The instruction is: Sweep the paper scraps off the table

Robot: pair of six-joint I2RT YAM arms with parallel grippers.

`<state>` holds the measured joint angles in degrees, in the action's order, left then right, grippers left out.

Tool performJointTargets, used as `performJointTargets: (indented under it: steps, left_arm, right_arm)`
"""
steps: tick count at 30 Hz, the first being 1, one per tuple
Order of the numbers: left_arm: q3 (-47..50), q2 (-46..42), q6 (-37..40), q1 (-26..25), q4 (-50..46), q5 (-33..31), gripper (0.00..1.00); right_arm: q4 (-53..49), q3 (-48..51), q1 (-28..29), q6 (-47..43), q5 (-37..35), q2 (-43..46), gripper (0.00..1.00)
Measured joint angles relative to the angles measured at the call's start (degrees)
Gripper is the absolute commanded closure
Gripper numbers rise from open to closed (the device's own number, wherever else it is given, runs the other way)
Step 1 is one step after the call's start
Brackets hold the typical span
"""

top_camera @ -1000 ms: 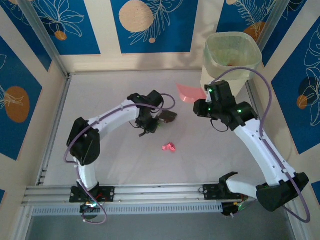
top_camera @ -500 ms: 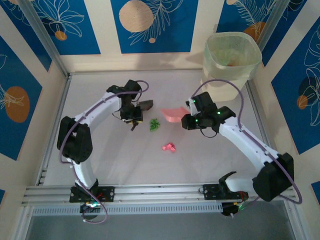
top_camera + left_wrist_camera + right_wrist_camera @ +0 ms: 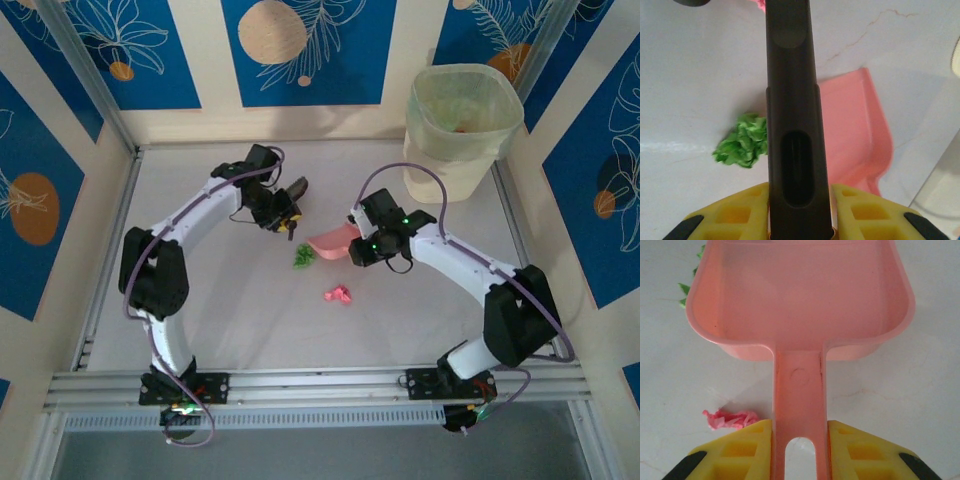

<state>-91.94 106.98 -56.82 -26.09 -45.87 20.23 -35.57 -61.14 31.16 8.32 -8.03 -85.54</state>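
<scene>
While the two arm bases sit bolted at the near rail, the white table (image 3: 200, 310) stretches away from you, mostly bare. Of the paper scraps, the nearest to you is the pink scrap (image 3: 339, 294). It lies loose on the surface about midway between the arms. From the right wrist you see it (image 3: 730, 419) just left of the dustpan's handle and apart from the pan itself.

A little farther out sits the green scrap (image 3: 304, 256), crumpled, just beside the left front corner of the pink dustpan (image 3: 330, 242). You cannot tell whether the two touch. In the right wrist view only its edge (image 3: 690, 287) peeks past the pan's (image 3: 800, 295) left wall. In the left wrist view the brush handle (image 3: 792, 125) crosses in front of the gap between scrap (image 3: 742, 145) and pan (image 3: 855, 135).

Your right gripper (image 3: 362, 247) is clenched on the dustpan's handle, with a yellow finger on either side of it (image 3: 799, 450). The pan's mouth points left toward the green scrap.

Farther out again, your left gripper (image 3: 276, 211) is clamped on the dark brush (image 3: 296, 190). The handle is pinched between its yellow fingers (image 3: 730, 215), and the brush reaches out away from the green scrap.

At the far right corner stands a pale, translucent bin (image 3: 462, 130), well apart from both scraps. Behind everything rise the blue-and-cream patterned walls (image 3: 300, 50).
</scene>
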Motion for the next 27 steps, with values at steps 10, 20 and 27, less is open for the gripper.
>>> performJointTargets:
  steps: [10, 20, 27]
  left_arm:
    - [-2.4, 2.1, -10.9, -5.0, 6.6, 2.2, 1.00]
    - [-3.6, 4.7, -16.0, -12.1, 13.9, 9.9, 1.00]
    - [-6.7, 4.6, -14.6, -11.7, 13.8, 14.5, 1.00]
  right_arm:
    - [2.6, -3.1, 0.0, -2.8, -3.0, -5.0, 1.00]
    - [4.3, -0.7, -3.8, -2.4, -4.5, -3.1, 1.00]
    - [5.9, 2.6, -5.0, -1.7, -7.3, -1.4, 1.00]
